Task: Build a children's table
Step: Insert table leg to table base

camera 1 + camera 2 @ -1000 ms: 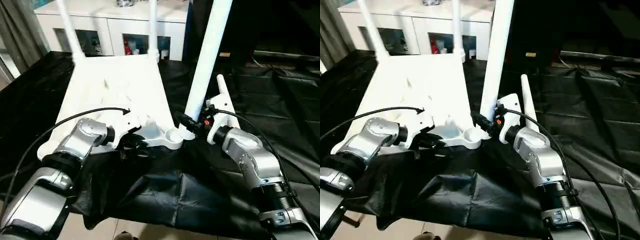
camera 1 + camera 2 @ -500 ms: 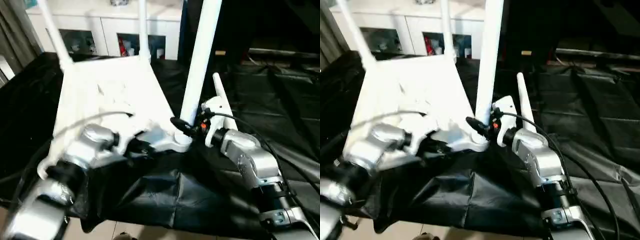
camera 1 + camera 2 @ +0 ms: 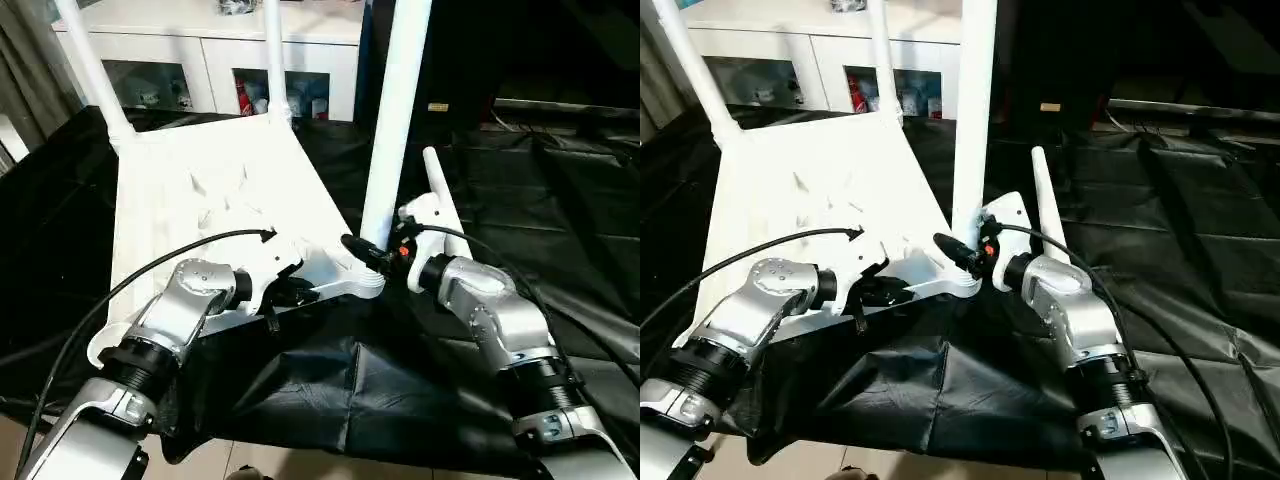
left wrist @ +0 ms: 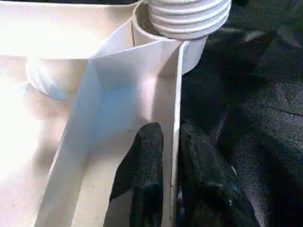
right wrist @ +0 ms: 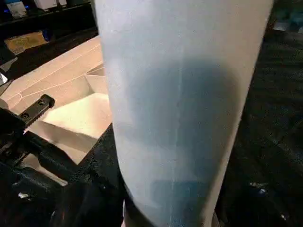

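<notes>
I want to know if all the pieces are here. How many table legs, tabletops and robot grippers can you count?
Table legs: 4 (two standing at the far corners, one upright in the right gripper, one behind the right arm)
Tabletop: 1
Grippers: 2 (left gripper, right gripper)
Total: 7

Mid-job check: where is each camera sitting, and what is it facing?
Head eyes: look forward and down at the upturned table top; both silver forearms show.
Left wrist: along the left gripper, fingers astride the table's rim.
Right wrist: close against the leg the right gripper holds.
Shared: leg's ribbed end at the corner socket.
</notes>
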Tool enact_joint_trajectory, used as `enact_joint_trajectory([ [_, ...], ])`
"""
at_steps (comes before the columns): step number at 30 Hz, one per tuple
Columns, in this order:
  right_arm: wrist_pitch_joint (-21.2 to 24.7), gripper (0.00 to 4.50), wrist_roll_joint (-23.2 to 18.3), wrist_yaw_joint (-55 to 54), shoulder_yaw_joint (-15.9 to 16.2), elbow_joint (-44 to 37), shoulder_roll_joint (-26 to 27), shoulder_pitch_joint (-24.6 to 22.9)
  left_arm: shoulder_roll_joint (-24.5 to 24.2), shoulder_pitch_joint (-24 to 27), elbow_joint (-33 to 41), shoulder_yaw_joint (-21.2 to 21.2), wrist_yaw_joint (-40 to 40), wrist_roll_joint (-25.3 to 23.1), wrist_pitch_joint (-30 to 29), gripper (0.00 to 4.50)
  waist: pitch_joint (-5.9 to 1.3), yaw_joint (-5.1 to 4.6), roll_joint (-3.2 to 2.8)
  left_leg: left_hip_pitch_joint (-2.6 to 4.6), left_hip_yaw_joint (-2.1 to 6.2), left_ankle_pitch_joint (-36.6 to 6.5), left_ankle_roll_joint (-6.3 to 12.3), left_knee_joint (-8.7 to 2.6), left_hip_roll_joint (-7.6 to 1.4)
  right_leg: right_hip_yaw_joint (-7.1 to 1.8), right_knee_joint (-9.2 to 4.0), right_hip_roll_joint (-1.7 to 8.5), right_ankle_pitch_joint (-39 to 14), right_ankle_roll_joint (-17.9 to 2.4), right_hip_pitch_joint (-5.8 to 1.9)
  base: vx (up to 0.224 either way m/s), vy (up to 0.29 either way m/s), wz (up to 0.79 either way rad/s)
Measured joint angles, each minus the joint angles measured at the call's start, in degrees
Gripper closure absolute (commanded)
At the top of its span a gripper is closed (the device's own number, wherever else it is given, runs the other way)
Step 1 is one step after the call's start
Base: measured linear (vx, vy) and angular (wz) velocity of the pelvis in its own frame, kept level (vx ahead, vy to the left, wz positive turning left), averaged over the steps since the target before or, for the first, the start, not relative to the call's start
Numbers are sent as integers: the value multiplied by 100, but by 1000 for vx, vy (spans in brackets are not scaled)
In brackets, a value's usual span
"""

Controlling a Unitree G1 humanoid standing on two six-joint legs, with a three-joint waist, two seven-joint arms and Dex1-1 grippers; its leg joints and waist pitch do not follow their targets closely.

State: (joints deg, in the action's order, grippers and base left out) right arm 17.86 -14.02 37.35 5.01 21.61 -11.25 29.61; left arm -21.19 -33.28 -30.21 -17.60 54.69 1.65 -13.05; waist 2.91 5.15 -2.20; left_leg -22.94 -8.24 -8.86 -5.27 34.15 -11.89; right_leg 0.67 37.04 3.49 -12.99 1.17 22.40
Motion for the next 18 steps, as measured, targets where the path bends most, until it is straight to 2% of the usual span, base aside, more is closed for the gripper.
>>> enact_joint_trajectory([
  [7,-101,257,14,-15,-3,131,49,158,29,-14,-161,96,49,98,62,375,0,-5,0,1,0,1,-2,0,-1,-1,0,0,11,-1,0,0,0,0],
  [9,-199,257,32,-77,-17,269,78,195,8,-32,-191,97,119,96,53,410,-1,-8,-4,1,0,1,-2,0,-1,-1,-1,0,11,-1,1,0,0,0],
  [12,-235,257,92,-119,-17,469,131,307,-13,-57,-238,81,231,85,76,414,-2,-15,-7,1,0,1,-2,-1,-1,-2,-1,-1,11,-1,2,0,0,0],
  [14,-231,257,128,-130,-16,561,132,402,-13,-71,-270,78,263,85,94,439,-1,-16,-8,1,-1,1,-2,-1,-1,-2,-2,-1,11,-1,1,0,0,0],
  [18,-197,257,170,-111,-1,668,119,462,-24,-133,-367,75,377,85,98,450,-2,-20,-8,2,-2,1,-2,-1,-1,-5,-4,-1,11,-1,1,0,0,0],
])
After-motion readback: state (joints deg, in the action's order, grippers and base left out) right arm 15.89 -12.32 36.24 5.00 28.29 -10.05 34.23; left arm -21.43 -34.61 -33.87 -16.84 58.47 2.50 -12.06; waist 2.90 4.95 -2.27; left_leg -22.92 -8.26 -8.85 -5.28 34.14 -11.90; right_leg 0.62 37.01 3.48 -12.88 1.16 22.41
